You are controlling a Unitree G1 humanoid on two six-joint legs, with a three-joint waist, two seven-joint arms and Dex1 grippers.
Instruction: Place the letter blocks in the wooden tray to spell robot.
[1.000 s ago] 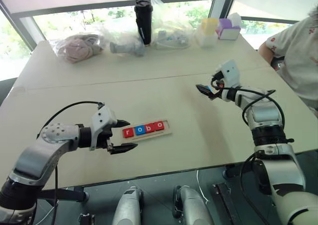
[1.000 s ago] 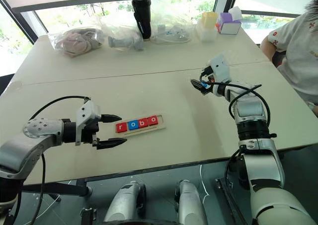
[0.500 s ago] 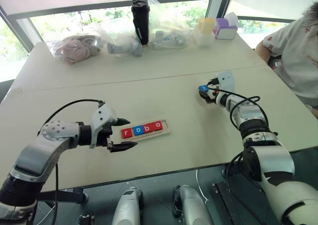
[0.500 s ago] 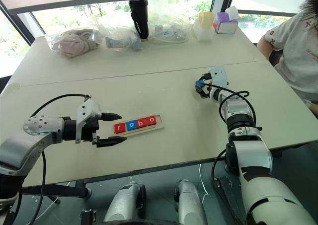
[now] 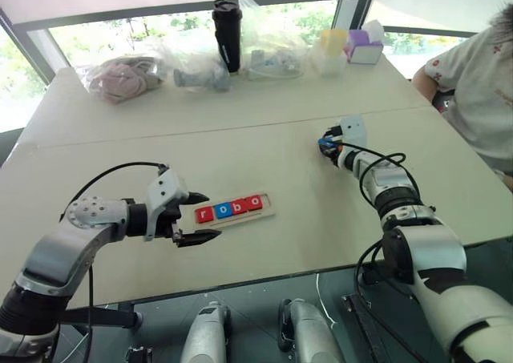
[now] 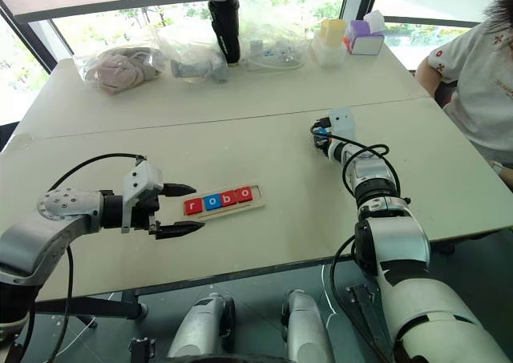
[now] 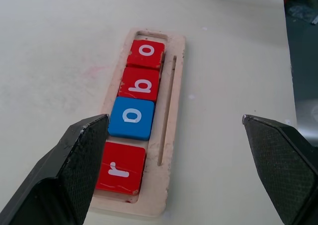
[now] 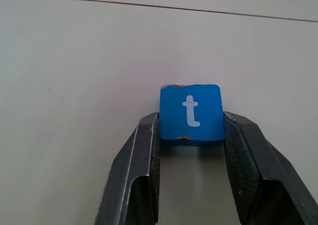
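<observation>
Right claw [image 8: 191, 135] has dropped to the tabletop [image 5: 264, 147] and clenched the blue t block [image 8: 191, 113].
Light, stiff, slick block, pinched by its side edges; left claw [image 5: 198, 217] released beside the tray [image 5: 268, 211].

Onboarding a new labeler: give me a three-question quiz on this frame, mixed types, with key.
1. True or false: the wooden tray already holds all five letter blocks.
2. Multiple choice: the right gripper is shut on which block? A) red r B) blue t C) blue o
3. Fill in: the left gripper hovers by the tray with its fingers ____.

Key
1. False. Four sit in it: red r, blue o, red b, red o; the end slot past the red o is empty.
2. B, the blue t block, out on the table away from the tray.
3. Open.
</observation>
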